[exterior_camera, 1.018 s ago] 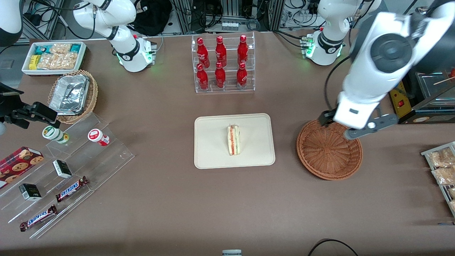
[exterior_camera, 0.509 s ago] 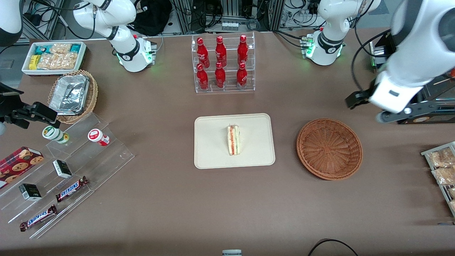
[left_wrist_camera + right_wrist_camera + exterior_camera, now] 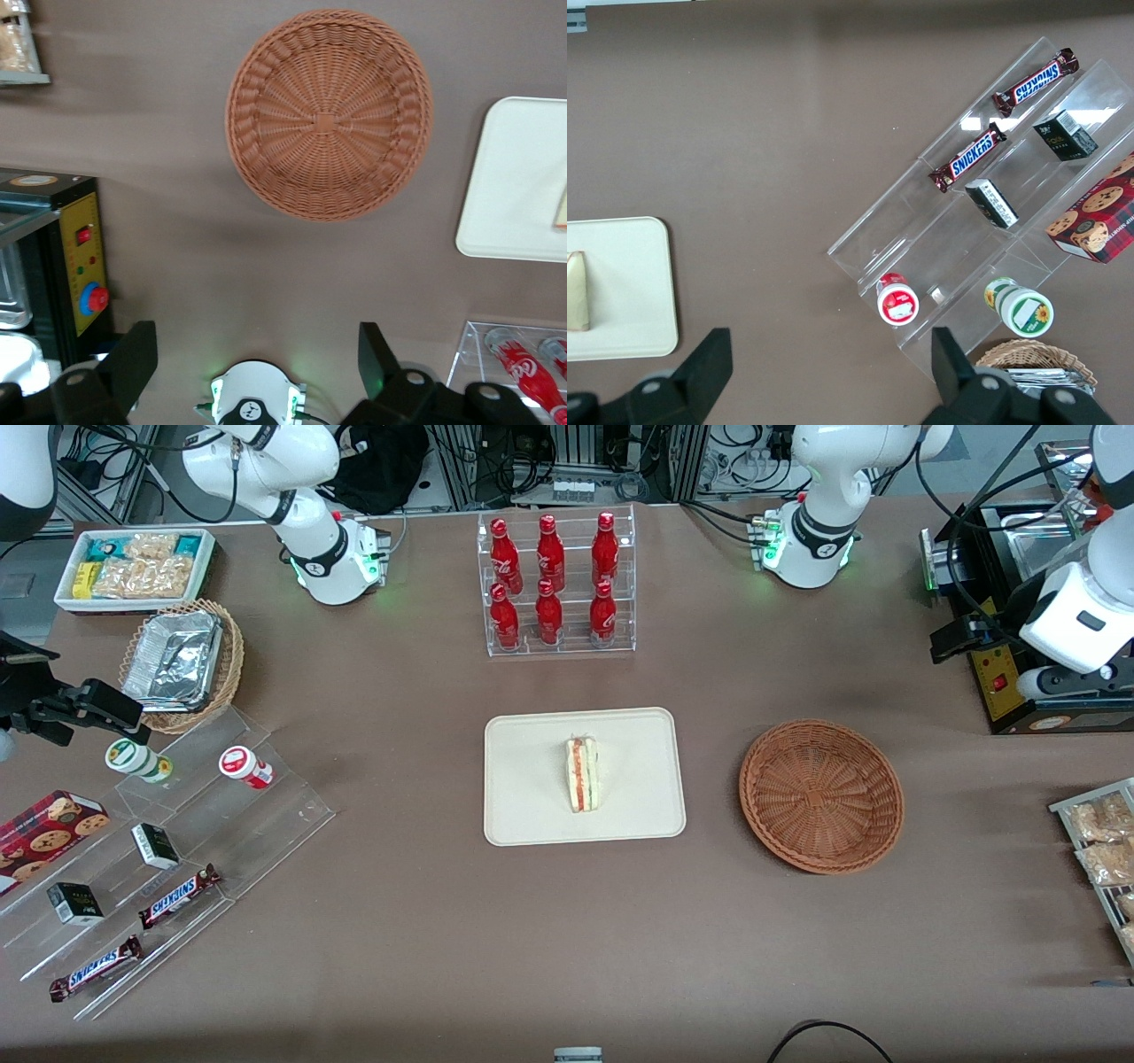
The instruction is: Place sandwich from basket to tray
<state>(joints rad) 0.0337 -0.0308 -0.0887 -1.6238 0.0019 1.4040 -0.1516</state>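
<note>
The sandwich (image 3: pixel 582 774) lies on the cream tray (image 3: pixel 532 797) at the middle of the table, its red and green stripe facing up. The reddish-brown wicker basket (image 3: pixel 821 795) stands beside the tray toward the working arm's end, with nothing in it. My left gripper (image 3: pixel 992 661) hangs high over the black appliance, farther from the front camera than the basket and well clear of it. Its fingers (image 3: pixel 133 354) stand wide open and hold nothing. The wrist view looks down on the basket (image 3: pixel 329 113), the tray (image 3: pixel 514 177) and a sliver of the sandwich (image 3: pixel 562 209).
A clear rack of red bottles (image 3: pixel 555 583) stands farther from the camera than the tray. The black appliance with a yellow panel (image 3: pixel 999 677) and a rack of bagged snacks (image 3: pixel 1099 850) sit at the working arm's end. Acrylic steps with candy bars (image 3: pixel 168 850) lie toward the parked arm's end.
My left gripper has risen a little from high up near the basket and swung away toward the working arm's end of the table, still open. Sandwich, tray and basket have not moved.
</note>
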